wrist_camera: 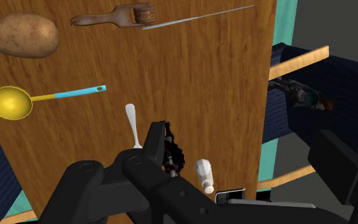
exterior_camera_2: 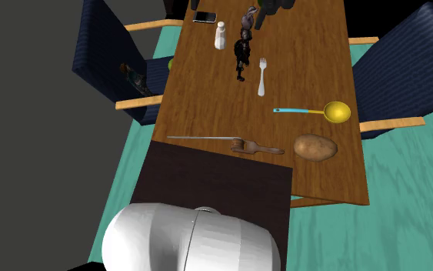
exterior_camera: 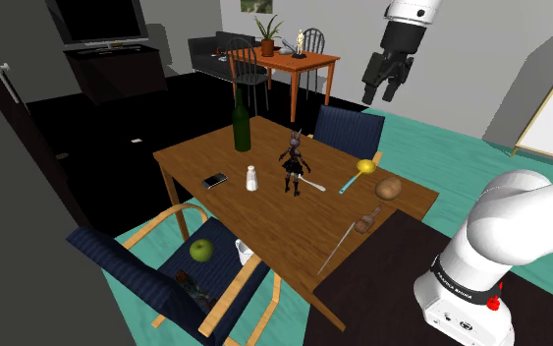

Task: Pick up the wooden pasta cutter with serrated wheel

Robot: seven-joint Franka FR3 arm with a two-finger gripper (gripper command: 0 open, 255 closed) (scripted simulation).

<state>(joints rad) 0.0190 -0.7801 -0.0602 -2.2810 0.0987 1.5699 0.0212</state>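
Shoulder view is showing me the gripper (exterior_camera: 384, 93) hanging high at the upper right, jaws standing wide apart and empty. The wooden pasta cutter (exterior_camera: 365, 224) is lying right of centre near the table (exterior_camera: 264, 208) edge, beside a potato (exterior_camera: 390, 187). I am judging this the approach: next I am needing to descend and straddle its handle.

Flat, even light; table (exterior_camera: 269, 221) brightly lit; floor (exterior_camera: 117, 118) behind it very dim.

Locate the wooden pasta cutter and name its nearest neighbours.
In the second exterior view the pasta cutter lies at the table edge by the stand, a potato on its right, a thin rod on its left.
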